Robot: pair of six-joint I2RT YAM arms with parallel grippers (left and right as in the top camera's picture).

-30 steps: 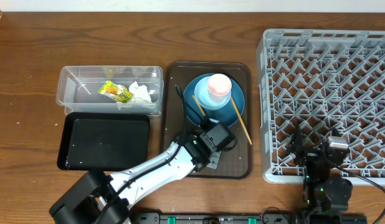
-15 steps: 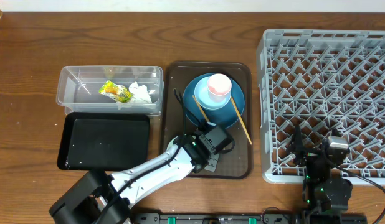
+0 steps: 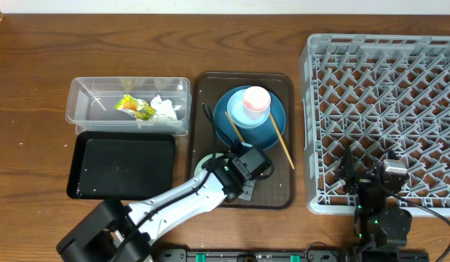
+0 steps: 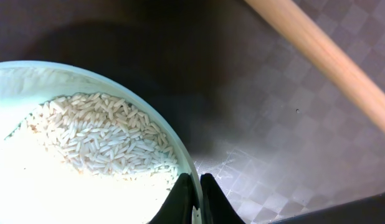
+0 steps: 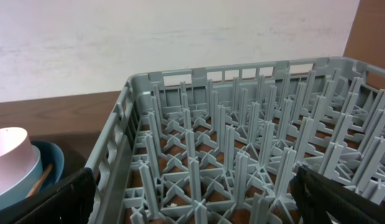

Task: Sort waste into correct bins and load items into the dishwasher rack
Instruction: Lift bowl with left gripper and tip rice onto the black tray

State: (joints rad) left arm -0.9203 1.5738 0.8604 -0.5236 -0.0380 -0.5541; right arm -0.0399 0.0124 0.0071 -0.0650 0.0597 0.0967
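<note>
**Overhead.** Clear tub (image 3: 73, 102), far left: holds the yellow-green wrapper (image 3: 134, 107) and the crumpled tissue (image 3: 165, 108). Black tray (image 3: 123, 167), just in front of the tub: no waste visible in it. Brown serving tray (image 3: 277, 191), centre: carries the blue plate (image 3: 255, 136), with the light blue bowl (image 3: 236, 110) and pink cup (image 3: 255, 98) stacked on it, and two chopsticks (image 3: 280, 143) lying across the plate. Pale green bowl (image 3: 201, 161): only a sliver of rim shows at the tray's near-left corner, under the left arm. Dishwasher rack (image 3: 385, 87), right: no items visible in it.

**Left wrist.** Left gripper (image 4: 194, 186): clenched on the bowl's rim (image 4: 158, 119), one finger inside the wall and one outside. Rice grains (image 4: 99, 137): a loose heap on the bowl floor. One chopstick (image 4: 317, 53) crosses the upper right.

Handling, as judged: the bowl looks rigid, light and smooth (a glossy rim may slip in a narrow pinch). The rim is the only practical hold. The rice is loose and will pour or scatter on any tilt, so the bowl should travel level until it is over a bin.

**Right wrist.** Right gripper (image 5: 195, 205): fingers spread wide, grasping nothing, at the near edge of the rack, whose pegs fill the view.
</note>
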